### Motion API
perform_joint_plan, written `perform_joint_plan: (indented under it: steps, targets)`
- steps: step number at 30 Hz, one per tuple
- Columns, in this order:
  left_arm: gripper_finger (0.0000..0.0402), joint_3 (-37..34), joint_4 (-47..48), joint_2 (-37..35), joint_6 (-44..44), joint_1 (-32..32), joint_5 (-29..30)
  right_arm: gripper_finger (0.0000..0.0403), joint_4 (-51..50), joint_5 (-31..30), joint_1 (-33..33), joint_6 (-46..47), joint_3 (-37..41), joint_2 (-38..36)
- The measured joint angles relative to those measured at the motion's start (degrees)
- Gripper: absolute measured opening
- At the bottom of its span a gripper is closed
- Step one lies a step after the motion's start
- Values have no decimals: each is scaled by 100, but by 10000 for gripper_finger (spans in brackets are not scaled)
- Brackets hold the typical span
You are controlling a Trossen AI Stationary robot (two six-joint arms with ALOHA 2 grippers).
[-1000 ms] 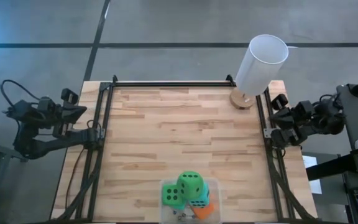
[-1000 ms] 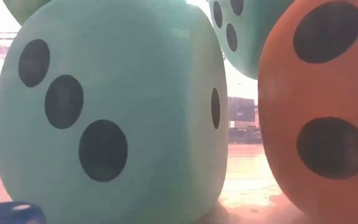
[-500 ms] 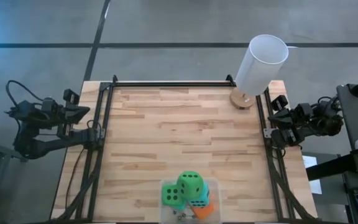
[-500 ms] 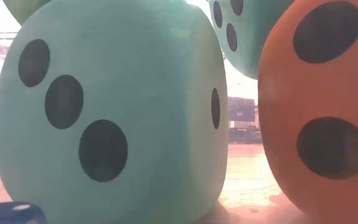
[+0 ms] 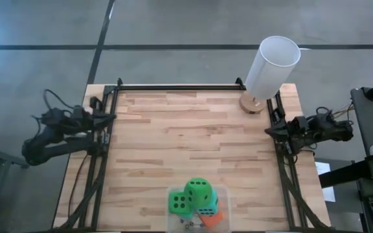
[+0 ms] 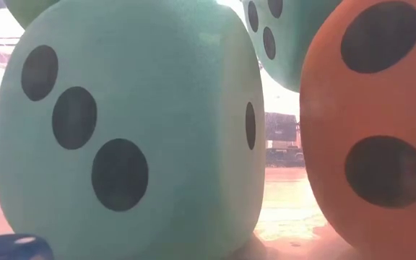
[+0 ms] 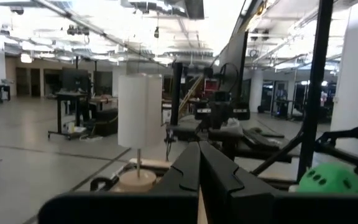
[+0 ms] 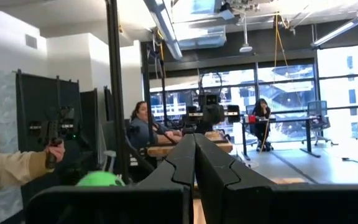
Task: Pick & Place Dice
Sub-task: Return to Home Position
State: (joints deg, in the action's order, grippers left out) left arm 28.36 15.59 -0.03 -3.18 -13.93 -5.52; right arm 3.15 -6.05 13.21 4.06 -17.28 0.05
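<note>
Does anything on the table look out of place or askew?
Only the dice: they are heaped in the transparent bin at the near edge of the table, and one green die sits askew on top.

Left arm (image 5: 50, 139): held raised just outside the left edge of the worktop (image 5: 186, 129), forearm roughly level, wrist aimed inward across the surface. Left tool (image 5: 105, 118) sits right at that edge. Its two fingers (image 7: 185, 171) are pressed together with no gap, and nothing is held.

Right arm (image 5: 329, 128): mirrored pose outside the right edge, stretched out level, wrist aimed inward toward the left arm. Right tool (image 5: 271, 131) sits at the right edge, its fingers (image 8: 182, 158) likewise closed tip to tip, empty.
</note>
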Motion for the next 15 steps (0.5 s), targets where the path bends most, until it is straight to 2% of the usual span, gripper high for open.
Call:
perform_joint_plan:
  steps: [7,15]
  targets:
    - [5,-1140,-935,2,2,0,0,8,642,0,0,216,720,0]
    - [5,-2495,-2736,2,20,-4,0,8,1659,-2,0,120,1608,0]
